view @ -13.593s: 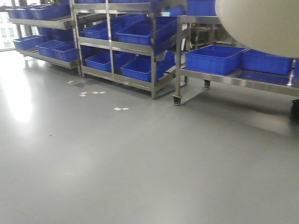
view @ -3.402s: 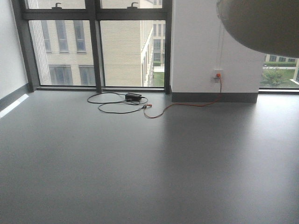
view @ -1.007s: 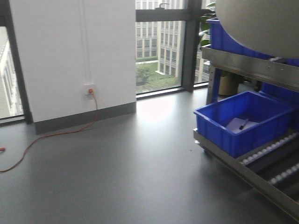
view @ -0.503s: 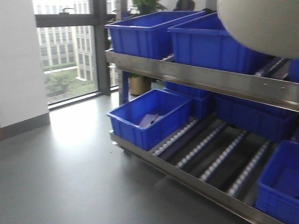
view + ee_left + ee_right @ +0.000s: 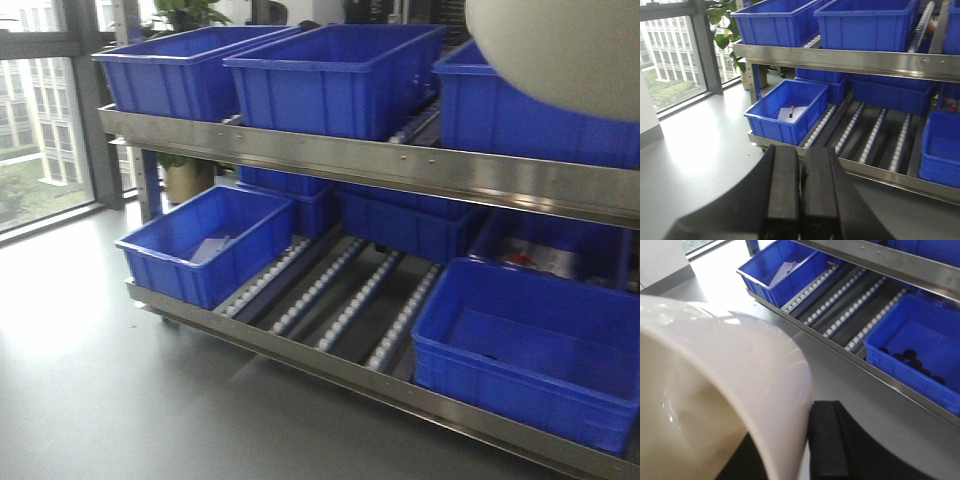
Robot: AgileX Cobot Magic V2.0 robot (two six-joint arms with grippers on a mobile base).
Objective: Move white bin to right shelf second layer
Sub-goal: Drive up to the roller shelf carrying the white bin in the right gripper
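While the right gripper (image 5: pixel 811 426) pinches the wall of the white bin (image 5: pixel 740 380), one black finger (image 5: pixel 826 445) showing against its outer side, the bin hangs in the air before the rack, apart from the right shelf second layer (image 5: pixel 400 170), which carries blue crates (image 5: pixel 335 65). The left gripper (image 5: pixel 801 150) is empty, its fingers pressed together, facing the lower roller tier (image 5: pixel 875 137).

Front view faces rack (image 5: pixel 400 170) close up; left wrist looks level over left gripper (image 5: pixel 801 200), right wrist downward; all 3 share bottom roller rails (image 5: pixel 345 300).
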